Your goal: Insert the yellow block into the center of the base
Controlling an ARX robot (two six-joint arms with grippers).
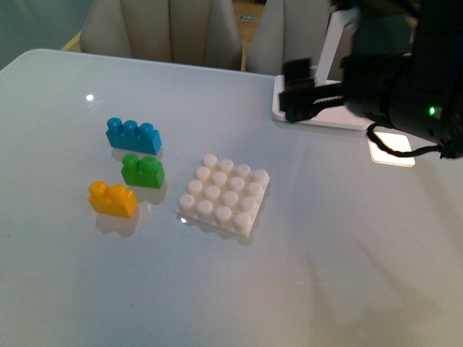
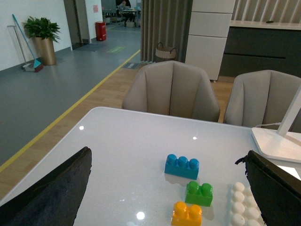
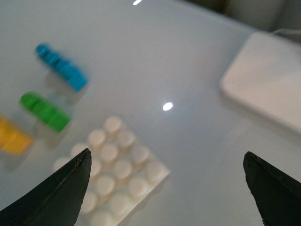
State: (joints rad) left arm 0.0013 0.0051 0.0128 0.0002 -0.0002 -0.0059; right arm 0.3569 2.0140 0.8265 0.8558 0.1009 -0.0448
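The yellow block (image 1: 113, 198) lies on the white table, left of the base (image 1: 225, 194), a white studded plate. It shows too in the left wrist view as the yellow block (image 2: 187, 214) beside the base (image 2: 244, 209), and blurred in the right wrist view as the yellow block (image 3: 14, 139) and base (image 3: 112, 172). My right gripper (image 1: 304, 100) hangs open above the table at the far right, well away from the block. My left gripper (image 2: 171, 197) is open with nothing between its fingers; it stays outside the front view.
A green two-stud brick (image 1: 142, 170) and a blue three-stud brick (image 1: 133, 135) sit just behind the yellow block. A white lamp foot (image 1: 325, 112) stands at the back right. Chairs (image 2: 171, 92) stand beyond the table's far edge.
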